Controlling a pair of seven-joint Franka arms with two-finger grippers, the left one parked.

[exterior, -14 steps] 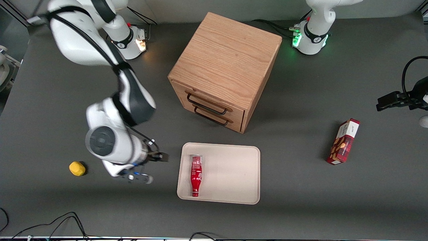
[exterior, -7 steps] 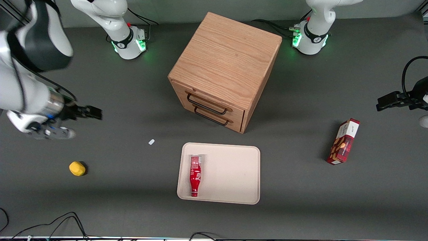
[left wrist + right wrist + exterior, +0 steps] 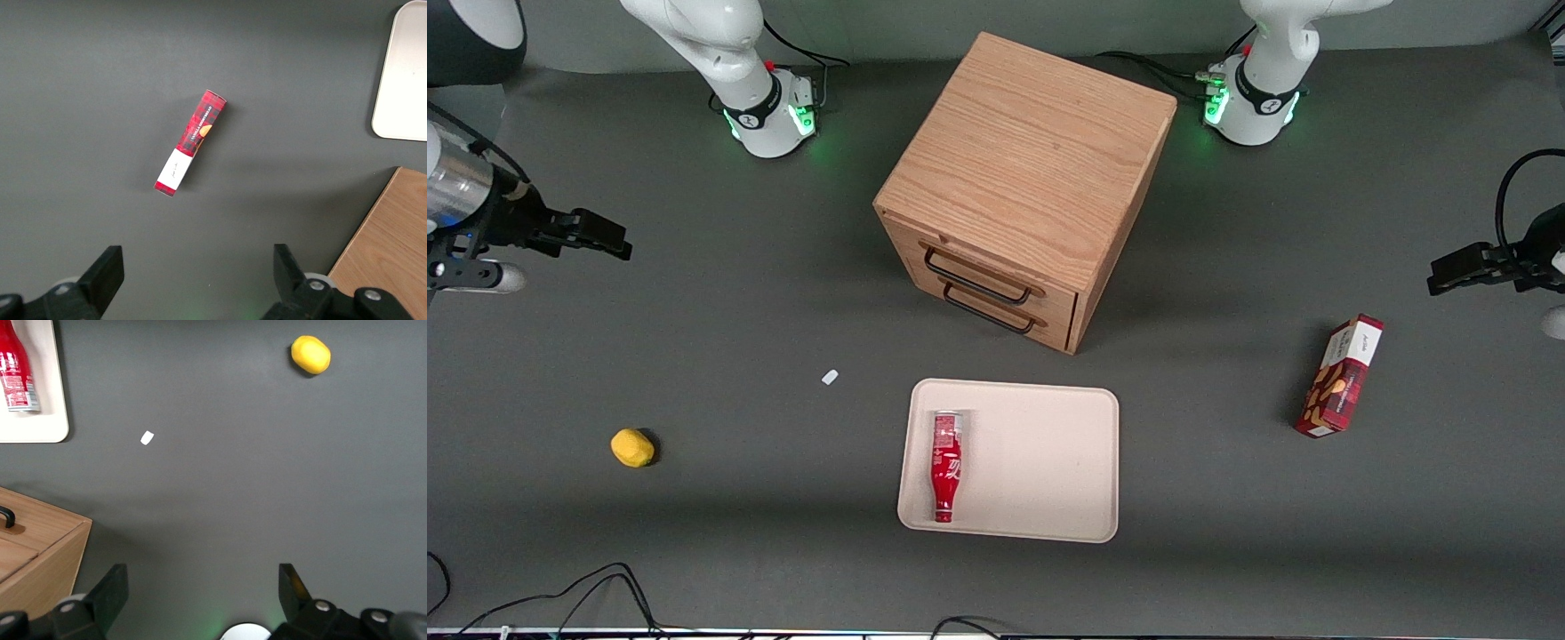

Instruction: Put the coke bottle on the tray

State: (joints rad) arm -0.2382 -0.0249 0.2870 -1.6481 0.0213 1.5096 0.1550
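The red coke bottle (image 3: 947, 465) lies flat on the pale beige tray (image 3: 1049, 462), along the tray edge toward the working arm, its cap pointing at the front camera. Its base end (image 3: 15, 370) and a tray corner (image 3: 53, 430) show in the right wrist view. My gripper (image 3: 609, 240) is open and empty, raised at the working arm's end of the table, well away from the tray and farther from the camera. Its fingers (image 3: 110, 590) stand wide apart over bare table.
A wooden drawer cabinet (image 3: 1023, 187) stands just farther from the camera than the tray. A yellow lemon-like object (image 3: 632, 447) and a small white scrap (image 3: 830, 377) lie toward the working arm's end. A red snack box (image 3: 1343, 375) lies toward the parked arm's end.
My gripper has moved away from the tray, up and toward the working arm's end of the table. The bottle lies unmoved on the tray. The white scrap came into view.
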